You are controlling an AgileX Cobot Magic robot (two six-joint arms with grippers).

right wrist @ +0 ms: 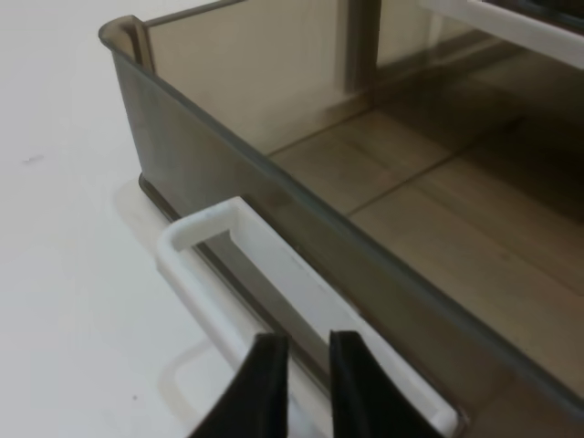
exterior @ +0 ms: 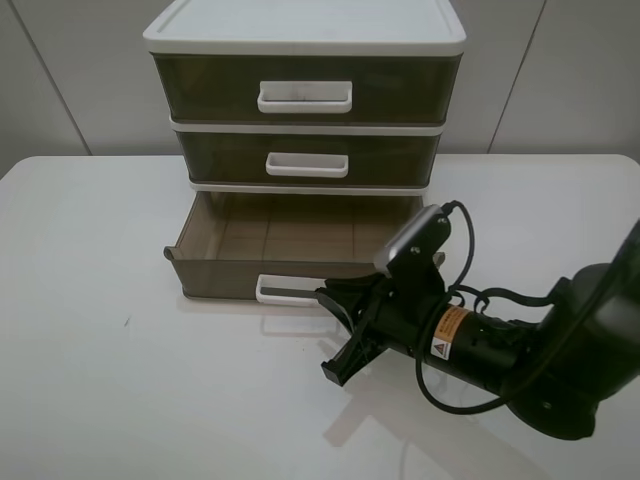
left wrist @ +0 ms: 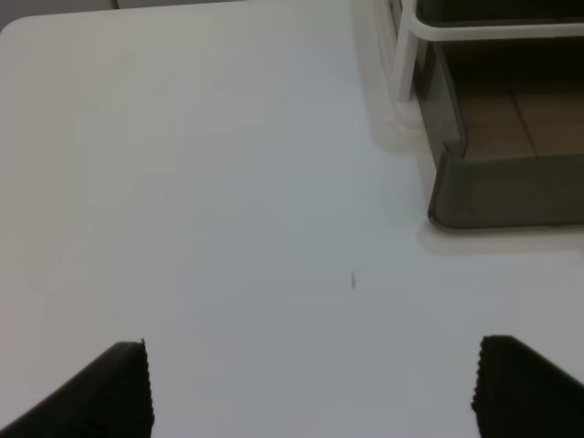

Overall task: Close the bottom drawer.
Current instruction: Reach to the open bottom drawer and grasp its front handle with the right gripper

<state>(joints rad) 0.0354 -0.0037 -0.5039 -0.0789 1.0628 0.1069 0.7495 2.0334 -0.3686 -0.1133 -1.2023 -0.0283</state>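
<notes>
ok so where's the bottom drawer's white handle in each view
Exterior high: white handle low centre, on the bottom drawer front.
Left wrist: not in view; only the drawer's end shows.
Right wrist: handle along the drawer front, just ahead of the right gripper.
Shared landmark: the drawer's front left corner.

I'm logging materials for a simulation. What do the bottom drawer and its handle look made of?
The bottom drawer looks like smoky translucent plastic, glossy: the inside shows through its walls. The handle looks like opaque white plastic, smooth, probably matte.
</notes>
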